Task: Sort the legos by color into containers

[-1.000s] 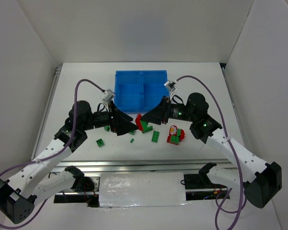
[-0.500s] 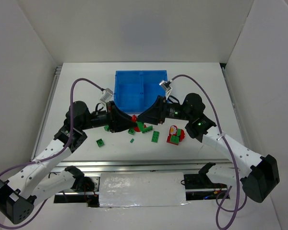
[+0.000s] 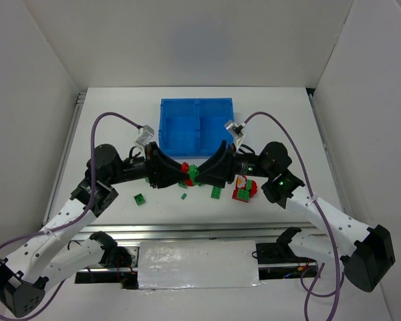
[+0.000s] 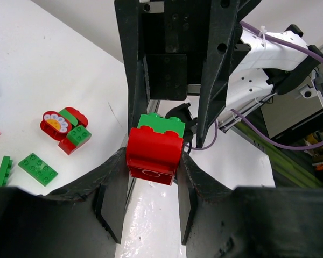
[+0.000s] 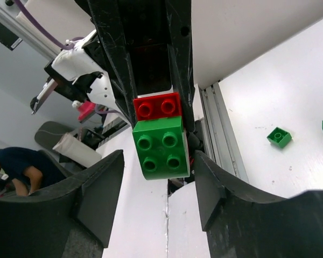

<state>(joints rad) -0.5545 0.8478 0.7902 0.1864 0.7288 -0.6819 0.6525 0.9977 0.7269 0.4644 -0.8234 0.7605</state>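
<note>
A red lego (image 4: 153, 156) joined to a green lego (image 4: 161, 124) hangs between both grippers at the table's middle (image 3: 189, 175). My left gripper (image 4: 153, 161) is shut on the red half, its pads pressing both sides. My right gripper (image 5: 159, 158) faces it, open around the green lego (image 5: 161, 148), with a gap at each finger. The blue two-compartment containers tray (image 3: 196, 107) stands just behind the grippers. Loose legos lie in front: a green one (image 3: 140, 198), a tiny green one (image 3: 184, 196), a green one (image 3: 216, 192) and a red-green cluster (image 3: 243, 187).
White walls enclose the table on the left, back and right. A metal rail (image 3: 187, 231) runs along the near edge by the arm bases. Purple cables (image 3: 113, 119) arch over both arms.
The two grippers have come together at the middle. The left one has shut on the red half of the joined legos, and the right one's jaws have widened off the green half.
</note>
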